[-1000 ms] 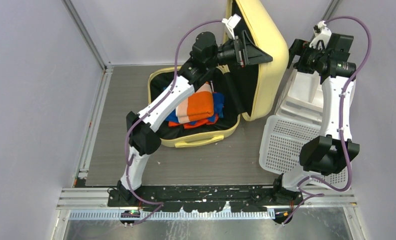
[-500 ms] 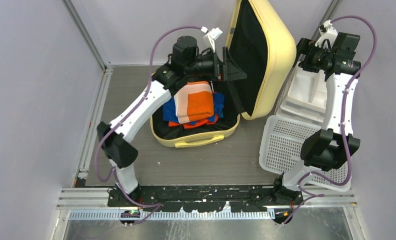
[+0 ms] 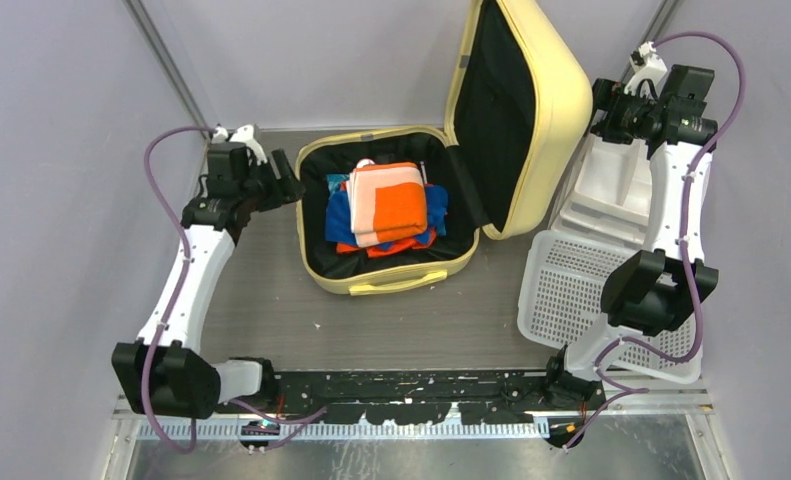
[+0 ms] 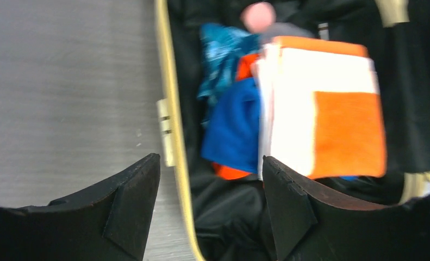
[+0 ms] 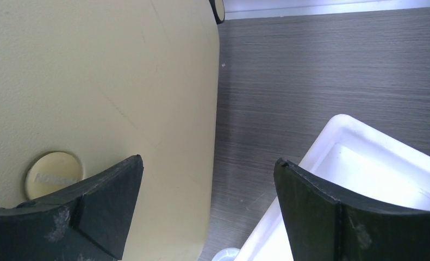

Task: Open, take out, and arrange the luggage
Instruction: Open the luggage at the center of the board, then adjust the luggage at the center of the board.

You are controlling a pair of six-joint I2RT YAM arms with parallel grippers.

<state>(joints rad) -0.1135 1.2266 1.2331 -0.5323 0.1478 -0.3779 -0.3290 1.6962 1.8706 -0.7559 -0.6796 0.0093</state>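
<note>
The pale yellow suitcase lies open on the floor, its lid standing upright at the right, black lining facing left. Folded clothes lie inside: an orange-and-white piece on top of blue ones. My left gripper is open and empty, just left of the suitcase's left rim; its view looks across the rim at the orange-and-white piece. My right gripper is open and empty, beside the lid's outer shell and touching it.
A white stacked drawer bin stands right of the lid, seen also in the right wrist view. A white perforated basket lies in front of it. Grey walls and metal frame posts close in the floor on three sides.
My left arm has swung away from the lid, leftward and down to the suitcase's left rim. The lid stands further open. The right arm has barely moved.
</note>
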